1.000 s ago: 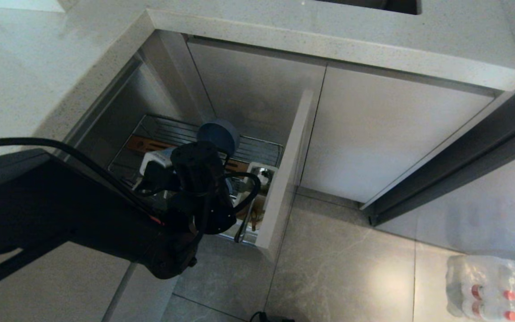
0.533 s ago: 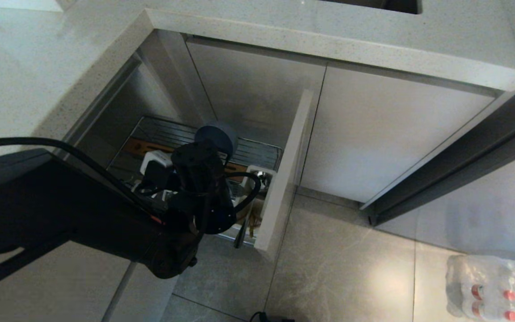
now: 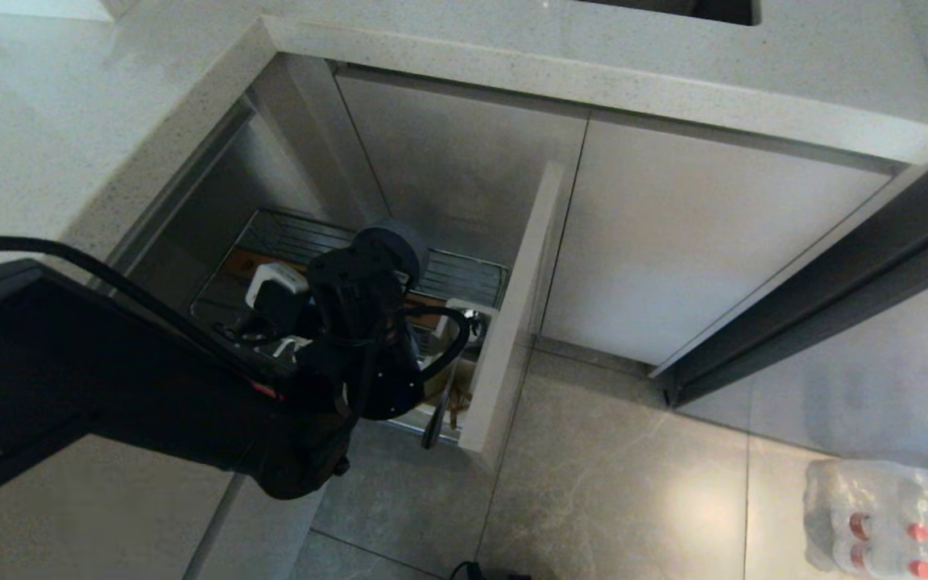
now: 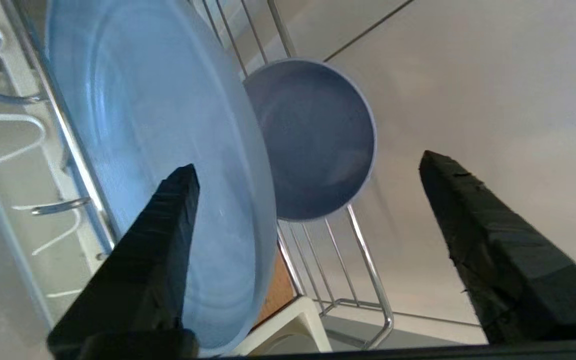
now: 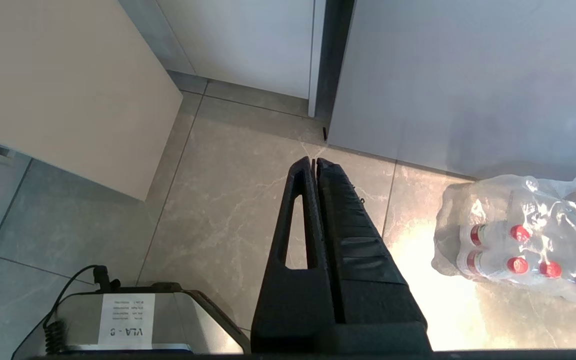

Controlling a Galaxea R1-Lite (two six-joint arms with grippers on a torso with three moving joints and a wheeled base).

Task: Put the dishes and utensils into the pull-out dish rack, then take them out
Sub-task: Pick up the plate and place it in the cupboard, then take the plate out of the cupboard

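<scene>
Standing on edge in the pull-out dish rack [image 3: 464, 278], the plate [image 4: 158, 125] sits just before the bowl [image 4: 318, 140]; the left hand [image 4: 308, 165] is spread around its rim, gripping nothing. Loading seems underway; next, back clear without tipping it. The right hand [image 5: 314, 162], pressed together, hangs over the floor.

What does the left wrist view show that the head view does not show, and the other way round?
Only the left wrist view shows the light-blue plate standing on edge in the rack, with the left hand open around its rim, one finger before its face. Only the head view shows the countertop, the rack's front panel and the water bottles. Both show the blue bowl and the wire rack.
</scene>
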